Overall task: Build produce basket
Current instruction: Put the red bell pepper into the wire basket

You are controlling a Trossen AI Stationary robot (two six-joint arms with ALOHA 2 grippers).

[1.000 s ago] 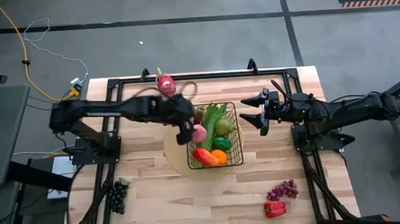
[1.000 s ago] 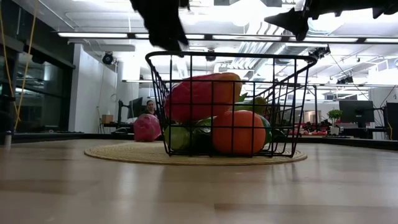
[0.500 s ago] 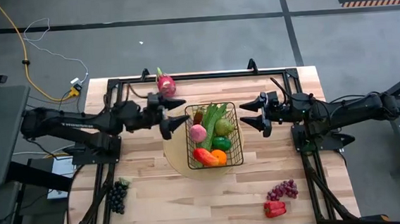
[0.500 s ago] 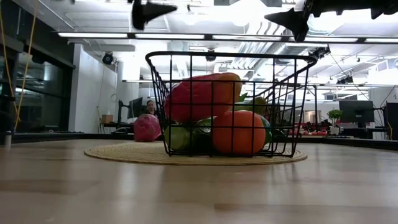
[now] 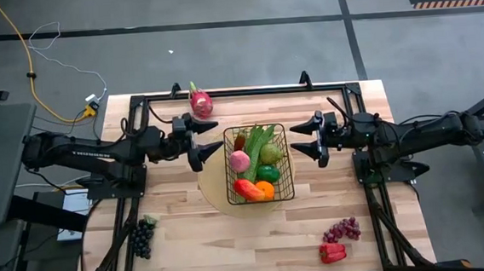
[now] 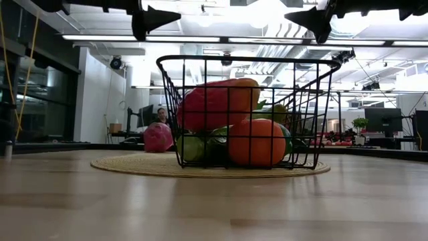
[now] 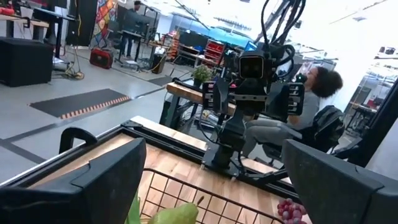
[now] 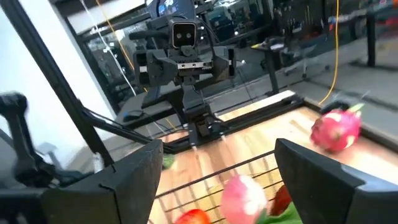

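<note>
Moments after hovering over the basket's left edge, the left gripper (image 5: 201, 140) has drawn back to the basket's left side, its fingers spread wide and empty. A second ago it was blurred above a pink round fruit (image 5: 240, 160) at the basket's left wall; that fruit now lies inside, so the drop looks complete and the arm is free for another pick.

The right gripper (image 5: 316, 136) hangs just off the basket's right side, fingers likewise parted and holding nothing, unchanged over the last second.

The basket (image 5: 284, 190), black wire with tall sides, stands at the middle of the table (image 5: 232, 239) on a round tan mat (image 5: 212, 193). From above it holds long green pods (image 5: 258, 143), a pear-like green fruit (image 5: 270, 153), a green pepper (image 5: 268, 173), a red-and-orange mango (image 5: 246, 188) and an orange (image 5: 265, 190). From table height the mango and orange press against the near mesh, the pile reaching roughly two-thirds up the walls.

Four pieces remain outside: a dragon fruit (image 5: 199, 98) at the far edge, near the left arm; dark grapes (image 5: 140, 237) at the near left corner; red grapes (image 5: 342, 229) and a red fruit (image 5: 332, 252) at the near right. By this count the task is more than half done.

A seated person (image 7: 292, 118) shows beyond the table in the left wrist view.
</note>
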